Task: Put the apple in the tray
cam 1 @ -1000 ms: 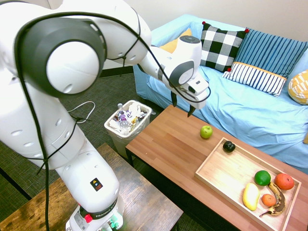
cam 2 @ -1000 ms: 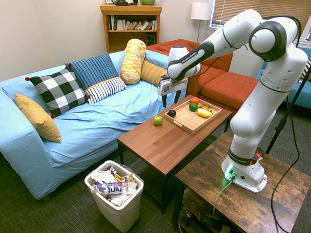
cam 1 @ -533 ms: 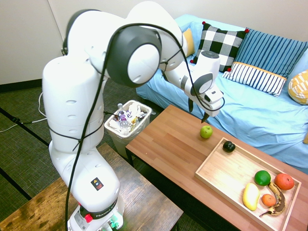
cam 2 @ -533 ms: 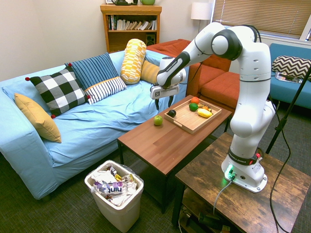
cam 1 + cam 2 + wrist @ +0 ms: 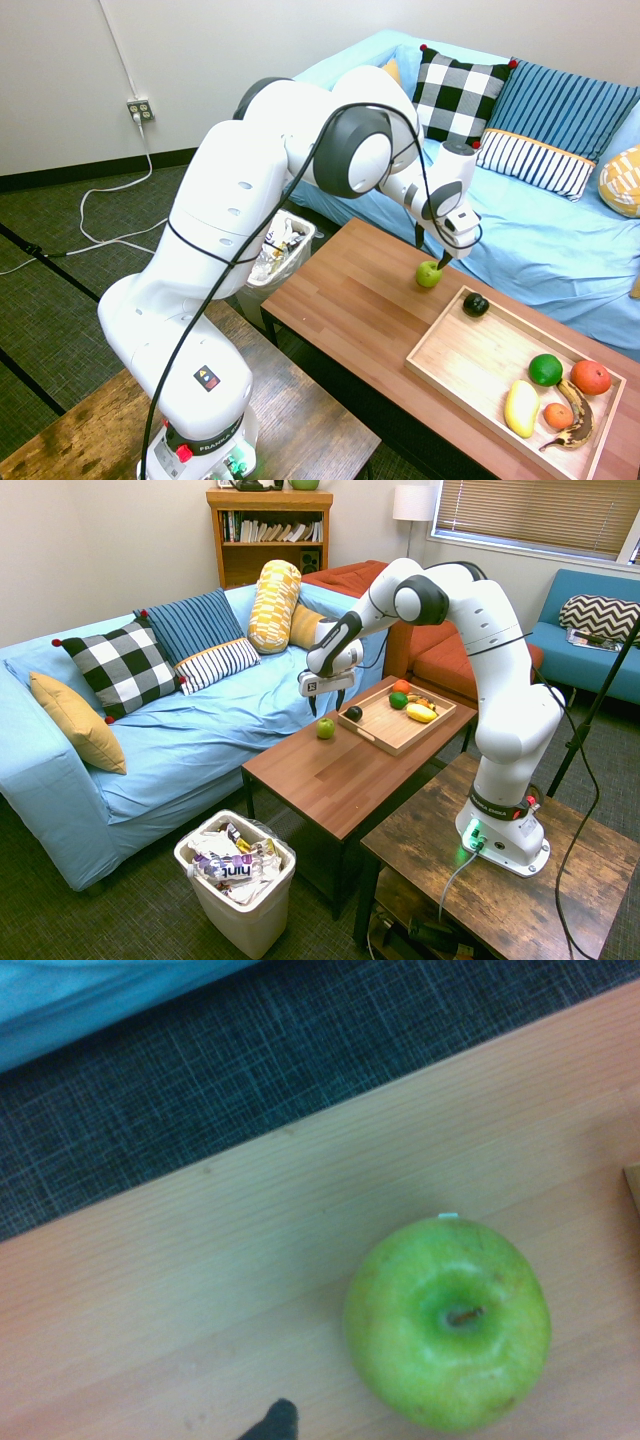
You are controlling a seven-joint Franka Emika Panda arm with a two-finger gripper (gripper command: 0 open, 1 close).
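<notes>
Pincer (image 5: 434,250) pointing straight down, jaws spread wide, nothing held; hangs just above the apple (image 5: 429,273), fingertips straddling its top in the first exterior view. Contact not apparent.

Apple directly beneath, upright on the coffee table (image 5: 350,300), stem dimple facing up in the wrist view (image 5: 449,1323). Sits near the table's sofa-side edge, a short way from the tray (image 5: 470,365), not touching it.

Handling, judged: firm and round, light for this arm, skin smooth and glossy, so likely to slip or roll if pinched off-centre. Best taken across the widest girth, fingers lowered to either side of the middle, stem between them. Hard squeeze risks bruising.

Outward from the pincer: small dark fruit (image 5: 476,304) inside the tray's nearest corner, just past the apple. Further along the tray, darker green fruit (image 5: 545,369), yellow fruit (image 5: 521,408), two orange-red ones (image 5: 590,376) and a blackened banana (image 5: 573,420). Middle of the tray bare.

Obstacles, judged: low tray rim needs a lift over; dark fruit in the near corner to be cleared. Sofa (image 5: 520,230) just beyond the table edge. Waste bin (image 5: 268,250) well apart on the floor.
</notes>
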